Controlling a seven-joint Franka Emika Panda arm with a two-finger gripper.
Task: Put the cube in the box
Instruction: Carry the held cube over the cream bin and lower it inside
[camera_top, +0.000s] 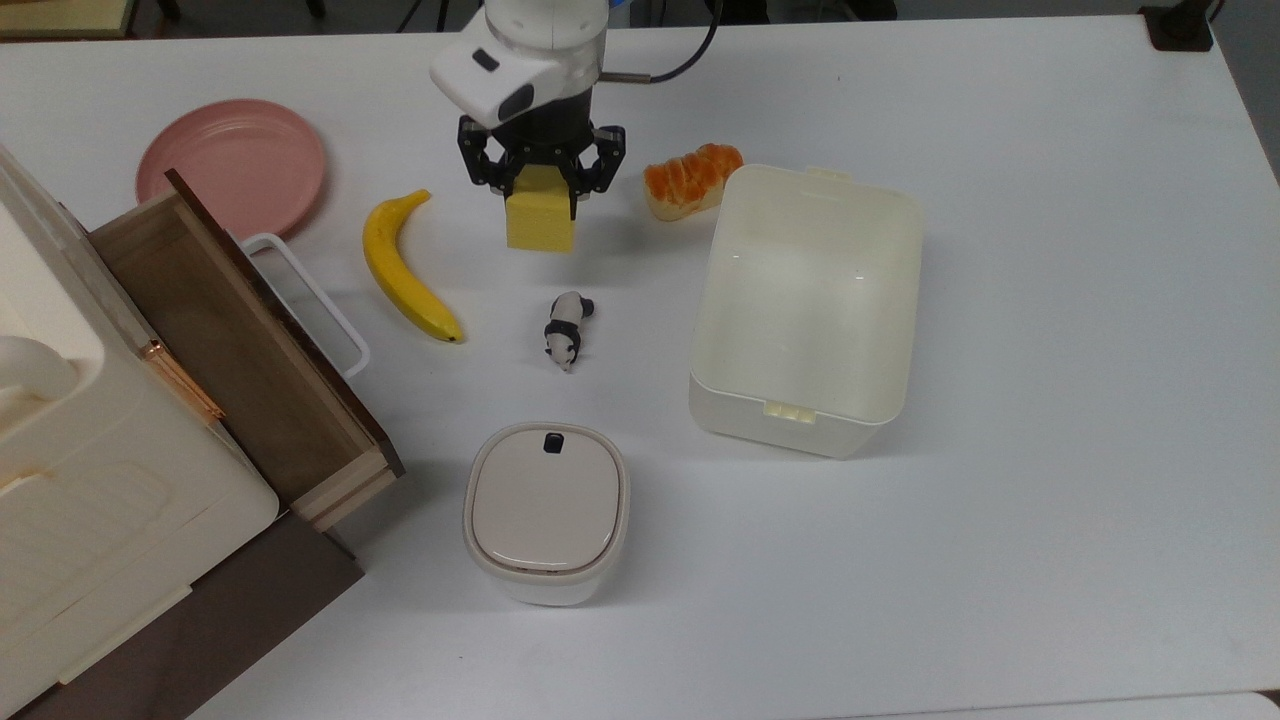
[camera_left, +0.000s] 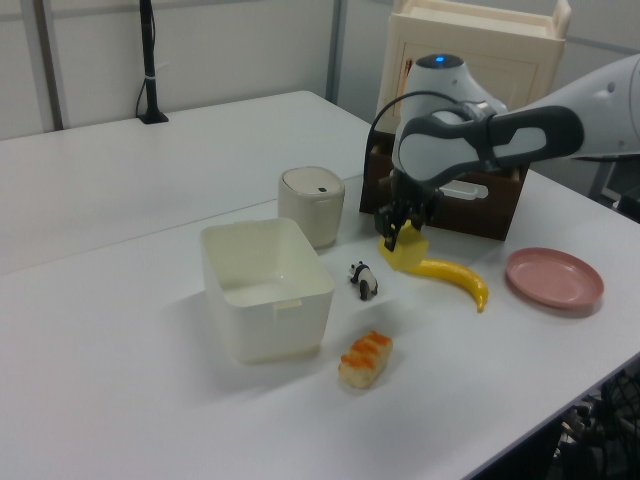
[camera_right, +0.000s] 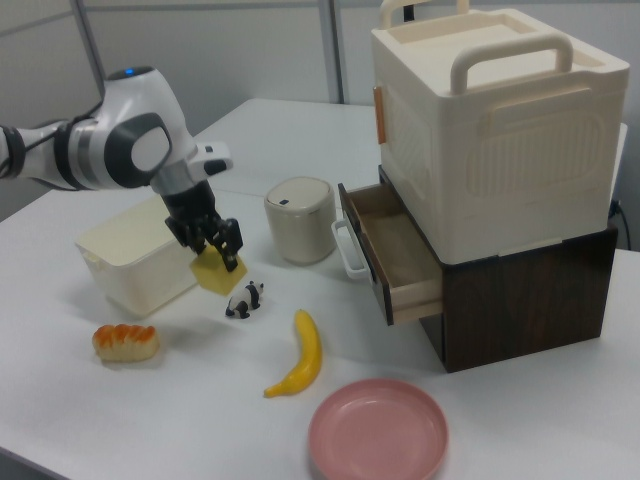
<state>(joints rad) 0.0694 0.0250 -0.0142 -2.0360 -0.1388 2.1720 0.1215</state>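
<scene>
The pale-yellow cube (camera_top: 540, 222) (camera_left: 405, 254) (camera_right: 216, 271) hangs in the air above the table, tilted, with my gripper (camera_top: 541, 176) (camera_left: 403, 220) (camera_right: 211, 243) shut on its upper part. It is lifted clear of the tabletop, between the banana and the orange bread. The box (camera_top: 806, 395) (camera_left: 268, 320) (camera_right: 105, 252), a large cream-white bin with nothing inside, stands to the top view's right of the cube, apart from it.
On the table lie a banana (camera_top: 402, 270), a small panda figure (camera_top: 566, 329), an orange bread piece (camera_top: 690, 180) by the box's corner, a pink plate (camera_top: 232, 165) and a beige-lidded container (camera_top: 545, 510). An open wooden drawer (camera_top: 235, 350) juts out at the top view's left.
</scene>
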